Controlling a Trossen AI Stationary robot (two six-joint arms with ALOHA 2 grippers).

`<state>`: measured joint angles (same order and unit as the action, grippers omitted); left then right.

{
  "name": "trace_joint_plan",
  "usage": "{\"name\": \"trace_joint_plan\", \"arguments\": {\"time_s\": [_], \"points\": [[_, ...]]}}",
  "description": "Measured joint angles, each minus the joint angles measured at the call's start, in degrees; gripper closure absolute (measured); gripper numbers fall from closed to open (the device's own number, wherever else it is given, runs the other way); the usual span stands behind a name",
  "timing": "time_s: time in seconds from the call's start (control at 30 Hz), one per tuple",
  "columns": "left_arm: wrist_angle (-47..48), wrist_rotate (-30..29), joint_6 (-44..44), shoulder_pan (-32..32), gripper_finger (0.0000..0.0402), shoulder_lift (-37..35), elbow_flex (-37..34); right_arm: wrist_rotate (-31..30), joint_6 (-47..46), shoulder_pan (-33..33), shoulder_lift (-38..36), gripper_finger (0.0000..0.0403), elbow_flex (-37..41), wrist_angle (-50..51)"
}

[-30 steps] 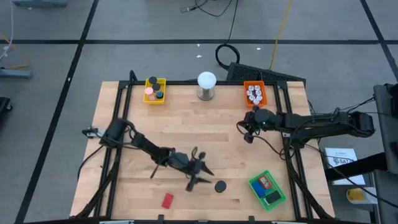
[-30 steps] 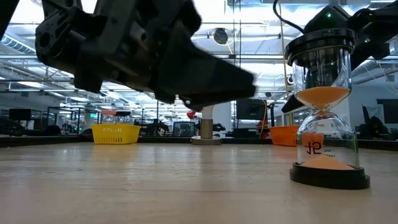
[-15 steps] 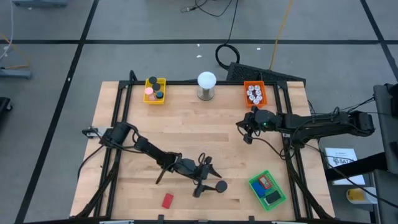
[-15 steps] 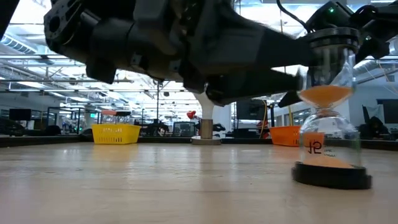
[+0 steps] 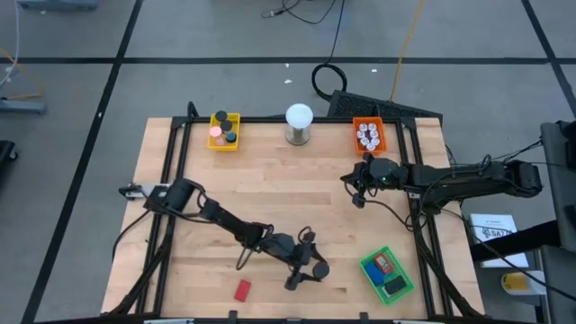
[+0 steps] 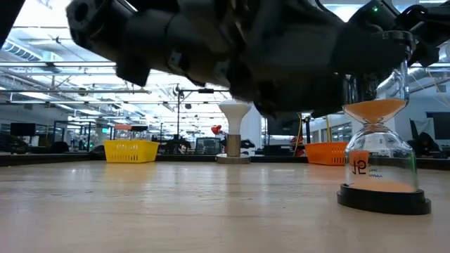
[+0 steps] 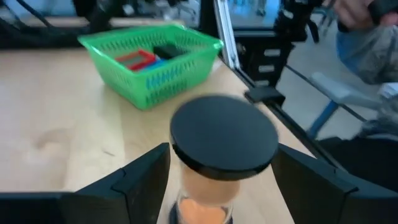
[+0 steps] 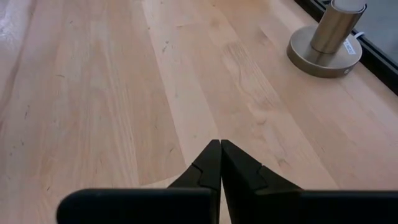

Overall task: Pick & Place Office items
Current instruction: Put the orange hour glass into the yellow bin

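An hourglass (image 5: pixel 319 269) with black caps and orange sand stands upright on the wood near the table's front edge, also plain in the low view (image 6: pixel 383 161). My left gripper (image 5: pixel 310 265) is open, with a finger on either side of the hourglass (image 7: pixel 224 137). A red flat block (image 5: pixel 242 290) lies on the table to the left of the hourglass. My right gripper (image 5: pixel 358 193) hangs shut above the table's right middle, with nothing between its fingers (image 8: pixel 211 165). My left gripper comes at the hourglass about level from the table's left, its open fingers (image 7: pixel 146 177) flanking the glass body below the top cap (image 7: pixel 249 146). Whether a finger touches the glass, I cannot tell. The hourglass stands upright on its base on the table.
A green tray (image 5: pixel 387 274) holding red and dark pieces sits just right of the hourglass, also in the left wrist view (image 7: pixel 152 62). At the far edge stand a yellow tray (image 5: pixel 224 130), a white ball on a metal base (image 5: pixel 299 124) and an orange tray (image 5: pixel 368 135).
My left gripper has moved toward the table's right and near edges, up to the hourglass, until its fingers stand on both sides of it. The hourglass has slid a little toward the table's right and stays upright.
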<state>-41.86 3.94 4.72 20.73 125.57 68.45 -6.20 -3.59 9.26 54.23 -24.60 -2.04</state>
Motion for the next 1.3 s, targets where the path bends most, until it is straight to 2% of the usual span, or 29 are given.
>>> {"name": "trace_joint_plan", "arguments": {"time_s": [0.17, 0.27, 0.47, 0.63, 0.7, 0.83, 1.0, 1.17, 1.3], "points": [[3.9, 5.7, 1.5, -1.8, 0.0120, 2.8, 4.4, 0.0, 0.2, 0.0, 0.0, 0.0403, 0.0, -0.3], [4.4, 5.8, 1.7, -2.1, 0.0138, 2.8, 4.8, 0.0, 0.2, 0.0, 0.0, 0.0403, 0.0, -0.2], [4.5, 4.9, 1.6, -1.9, 0.0225, 2.8, 4.8, 0.0, 1.3, 0.0, 0.0, 0.0403, 0.0, 0.1], [5.2, 4.0, 2.6, -2.7, 0.0232, 1.8, 4.3, 0.0, 1.3, 0.0, 0.0, 0.0403, 0.0, 0.1], [5.1, 0.9, 2.6, -2.9, 0.0232, -0.2, 2.9, 0.0, 1.3, 0.0, 0.0, 0.0403, 0.0, 0.1], [5.0, -10.0, -1.1, -3.1, 0.0232, -8.8, -3.3, 0.2, 1.3, 0.0, 0.0, 0.0403, 0.0, 0.1], [4.6, -22.3, -1.9, -3.9, 0.0232, -23.9, -17.1, 0.2, 1.3, 0.0, 0.0, 0.0403, 0.5, -0.2], [4.4, -34.9, 5.1, -5.8, 0.0232, -37.0, -33.2, 0.2, 1.3, 0.0, 0.0, 0.0403, 2.3, -3.7], [2.4, -42.9, 11.1, -8.3, 0.0232, -41.6, -44.6, 0.3, 1.5, 0.0, 0.0, 0.0403, 4.1, -8.0]]}}
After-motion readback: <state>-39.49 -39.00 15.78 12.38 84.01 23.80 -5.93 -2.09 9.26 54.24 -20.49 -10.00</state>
